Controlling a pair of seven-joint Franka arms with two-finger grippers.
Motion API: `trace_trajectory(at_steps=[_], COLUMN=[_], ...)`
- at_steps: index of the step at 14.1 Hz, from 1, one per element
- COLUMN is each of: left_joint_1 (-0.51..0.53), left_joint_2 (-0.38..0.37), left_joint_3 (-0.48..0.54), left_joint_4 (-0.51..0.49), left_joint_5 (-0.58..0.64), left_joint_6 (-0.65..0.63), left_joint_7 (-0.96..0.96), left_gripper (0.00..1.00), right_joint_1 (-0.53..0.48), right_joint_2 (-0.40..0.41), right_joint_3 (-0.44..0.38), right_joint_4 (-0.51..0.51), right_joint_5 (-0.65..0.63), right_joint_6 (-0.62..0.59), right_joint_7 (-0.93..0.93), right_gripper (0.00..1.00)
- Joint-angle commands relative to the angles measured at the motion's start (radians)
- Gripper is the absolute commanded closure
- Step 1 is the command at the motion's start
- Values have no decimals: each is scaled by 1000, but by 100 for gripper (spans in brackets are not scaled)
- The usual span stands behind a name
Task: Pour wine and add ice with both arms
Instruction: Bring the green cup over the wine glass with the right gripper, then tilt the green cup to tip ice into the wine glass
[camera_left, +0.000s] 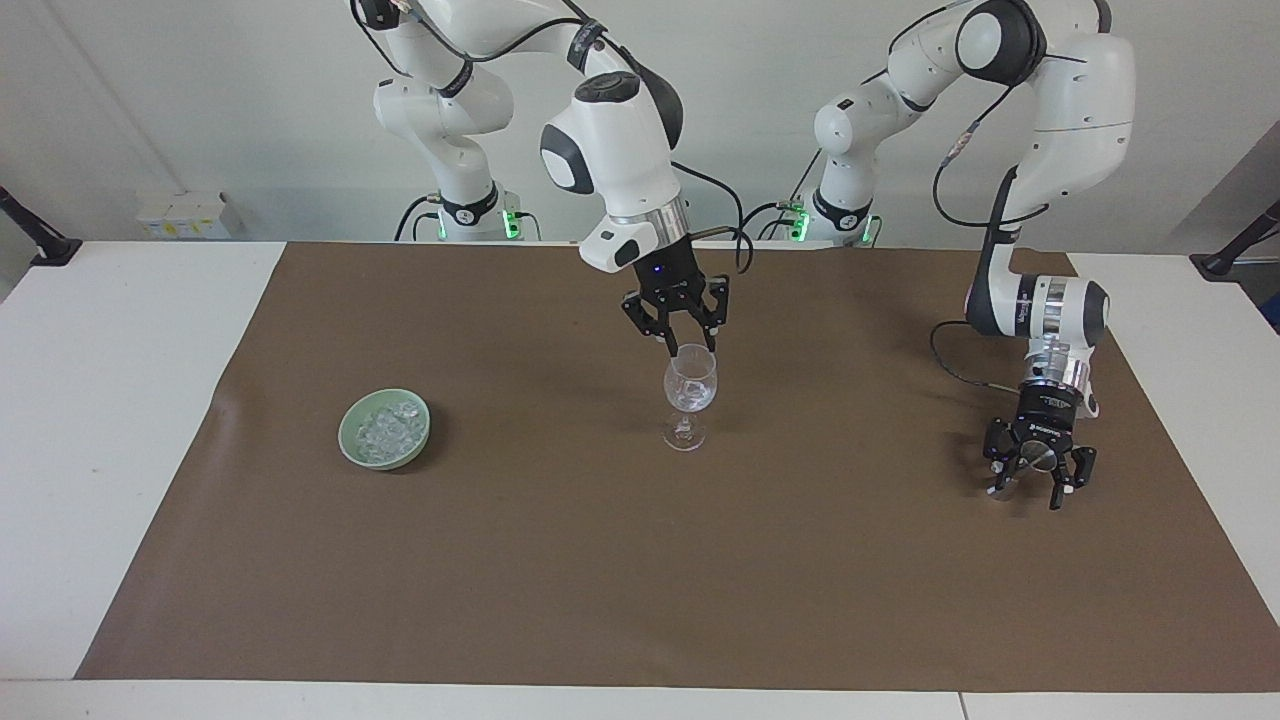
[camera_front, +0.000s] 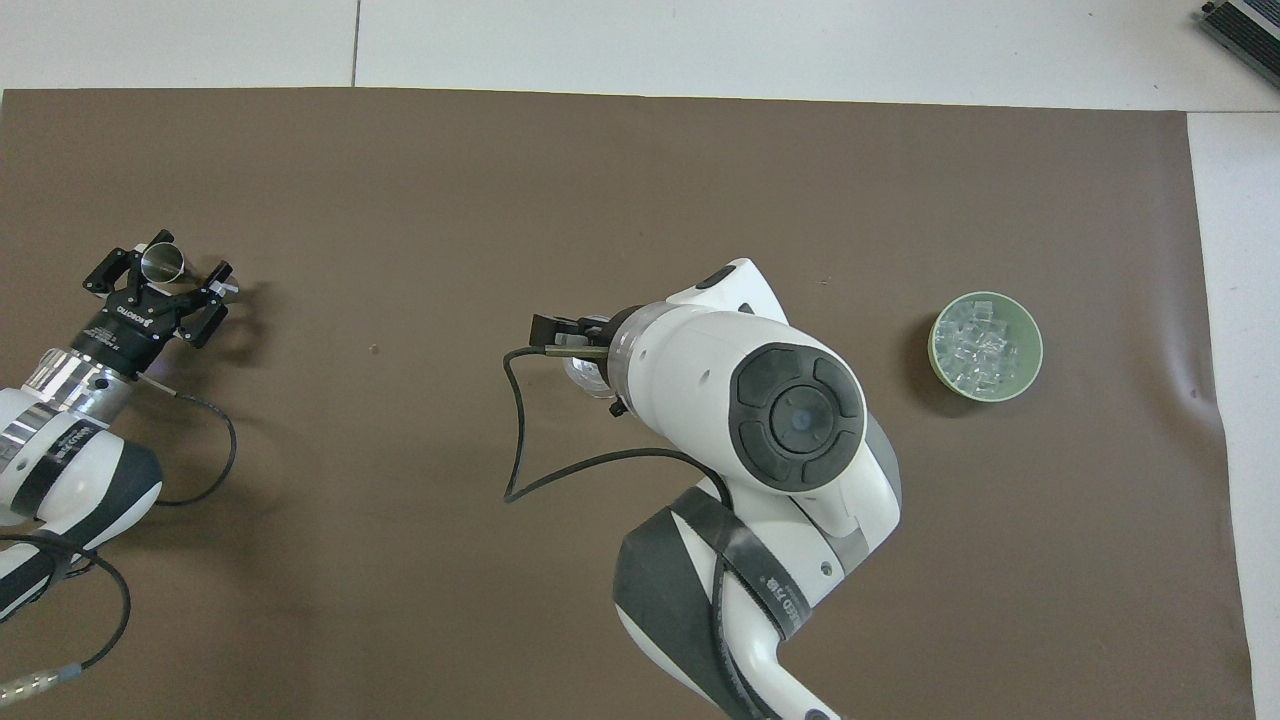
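The wine glass stands upright near the middle of the brown mat, which covers most of the white table. I count the hours of the clock as in the facing view, with twelve o'clock toward the robots.

From the glass, the green bowl is at nine o'clock, well apart, toward the right arm's end of the table. The ice lies in this bowl as a heap of small clear pieces. In the overhead view the ice fills much of the bowl's inside. Something glints low inside the wine glass also, but I cannot tell if this is ice.

The right gripper hangs just over the mouth of the glass and points down. Its claw is spread, the two tips are apart, and nothing is between them. In the overhead view the right arm covers most of the glass.

The left gripper is at three o'clock from the glass, well apart, low over the mat at the left arm's end. It points almost sideways, and a small metal cup sits inside its claw with the open mouth up. This claw does not pinch the cup but stands loose around it.
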Motion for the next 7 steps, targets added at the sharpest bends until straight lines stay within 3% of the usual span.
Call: trace_trajectory(at_steps=[1,4,7], left_joint_1=[10,10,7], left_joint_2=[-31,-60,-83], left_joint_3=[-4,-4,-4], left_joint_4=[-29,-44,-69], left_joint_5=[10,10,10], left_joint_6=[-10,-1,4], left_joint_7=[8,7,7], left_gripper=[12,11,11], right_joint_1=[-6,-8,-8], right_joint_2=[-1,-24,-85], right_joint_3=[-30,-58,-81], right_joint_4=[26,46,54], right_joint_5=[-73,-101,-105], right_joint_6=[-17,-56,-180], right_joint_7=[28,25,10], right_gripper=[0,0,0])
